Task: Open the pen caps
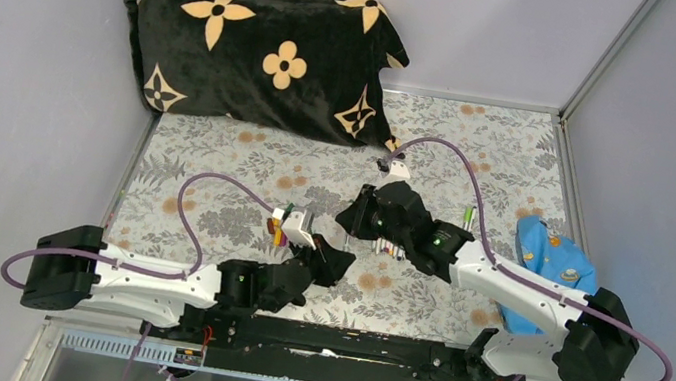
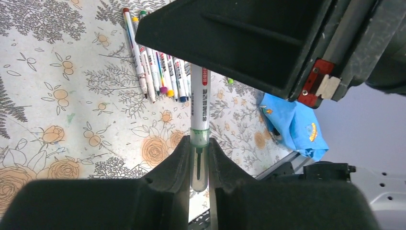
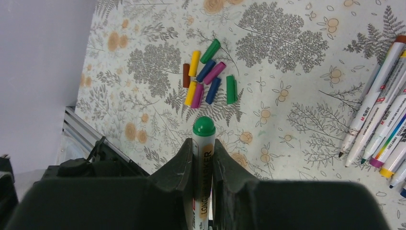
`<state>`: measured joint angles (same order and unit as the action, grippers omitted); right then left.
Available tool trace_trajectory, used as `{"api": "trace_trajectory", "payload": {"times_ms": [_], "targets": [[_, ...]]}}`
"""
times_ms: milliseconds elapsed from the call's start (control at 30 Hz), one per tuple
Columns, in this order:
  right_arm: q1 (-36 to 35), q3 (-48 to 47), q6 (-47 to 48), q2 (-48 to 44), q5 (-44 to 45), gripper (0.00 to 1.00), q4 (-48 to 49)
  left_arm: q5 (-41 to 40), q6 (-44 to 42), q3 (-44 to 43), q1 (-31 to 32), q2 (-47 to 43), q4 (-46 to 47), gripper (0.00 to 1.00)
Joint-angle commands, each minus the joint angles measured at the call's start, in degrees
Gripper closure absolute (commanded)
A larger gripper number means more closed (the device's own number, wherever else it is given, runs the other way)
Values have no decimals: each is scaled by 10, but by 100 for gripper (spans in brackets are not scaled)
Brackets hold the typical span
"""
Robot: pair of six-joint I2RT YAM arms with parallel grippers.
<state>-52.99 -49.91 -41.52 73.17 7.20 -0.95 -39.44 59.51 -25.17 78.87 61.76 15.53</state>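
Both grippers hold one pen between them. My left gripper (image 2: 200, 143) is shut on its translucent green-rimmed cap (image 2: 200, 165), with the nib showing inside. The white barrel (image 2: 200, 100) runs up into the right gripper's black body (image 2: 249, 43). My right gripper (image 3: 203, 143) is shut on the barrel (image 3: 203, 158); the pen's green end (image 3: 204, 126) pokes out past the fingertips. Several loose coloured caps (image 3: 206, 79) lie in a pile on the cloth beyond. A row of pens (image 2: 160, 72) lies on the table and also shows in the right wrist view (image 3: 383, 124). In the top view the grippers (image 1: 336, 259) (image 1: 357, 219) meet mid-table.
A floral tablecloth (image 1: 481, 151) covers the table. A black pillow with tan flowers (image 1: 254, 47) lies at the back left. A blue cloth (image 1: 546, 262) lies at the right, under the right arm. Grey walls close three sides.
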Motion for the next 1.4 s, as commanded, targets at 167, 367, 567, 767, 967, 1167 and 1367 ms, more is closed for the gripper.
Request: {"api": "trace_trajectory", "payload": {"times_ms": [167,367,567,767,967,1167,1367], "targets": [[93,-97,48,6,108,100,92,27,-60,23,61,59,-108,100],[107,-116,48,22,95,100,93,31,-94,0,71,101,-124,100],[109,-140,65,36,101,100,93,26,-82,-24,88,148,-150,100],[109,-135,87,21,131,100,104,21,7,-18,92,146,-182,100],[109,-120,106,-8,157,100,108,34,109,-6,85,127,-193,100],[109,-117,132,-34,171,100,104,84,144,58,43,68,-146,100],[109,-134,139,-32,157,100,84,55,78,38,38,59,-190,100]]}}
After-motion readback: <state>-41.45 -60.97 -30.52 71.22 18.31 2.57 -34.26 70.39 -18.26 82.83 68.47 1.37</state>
